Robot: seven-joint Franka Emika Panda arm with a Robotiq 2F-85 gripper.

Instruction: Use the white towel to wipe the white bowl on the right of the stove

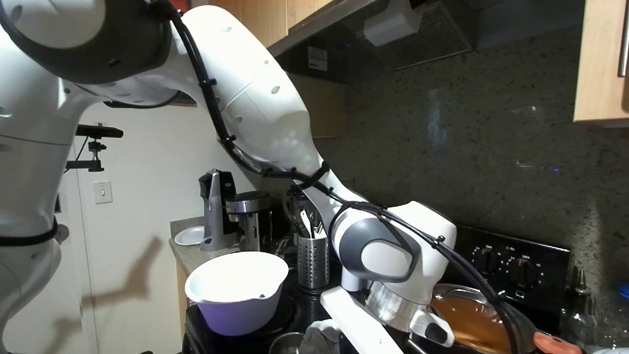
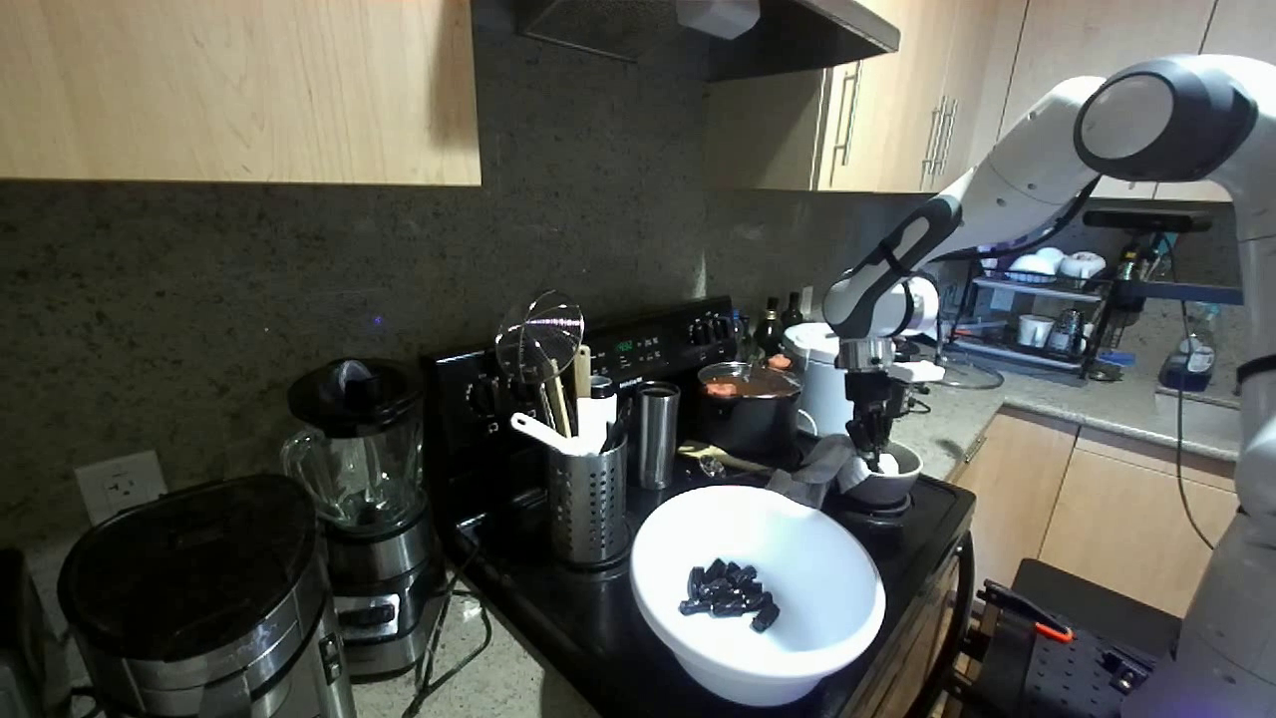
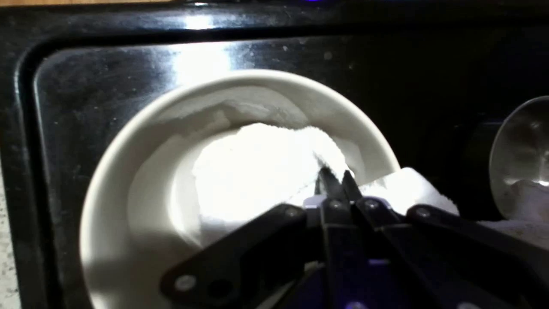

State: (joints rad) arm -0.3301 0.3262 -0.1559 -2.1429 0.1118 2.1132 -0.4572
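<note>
- Wrist view: gripper [image 3: 337, 178], jaws drawn close together, pinching a fold of white towel [image 3: 266, 167].
- White towel: bunched inside the white bowl [image 3: 107, 214], part lying over the rim; soft and light, we judge, liable to crumple; we favour a hold on a thick wad.
- White bowl: upright on the stove [image 2: 588, 608], toward its right end in an exterior view; likely rigid, smooth, apt to skid or chip; we would steady it by the rim.
</note>
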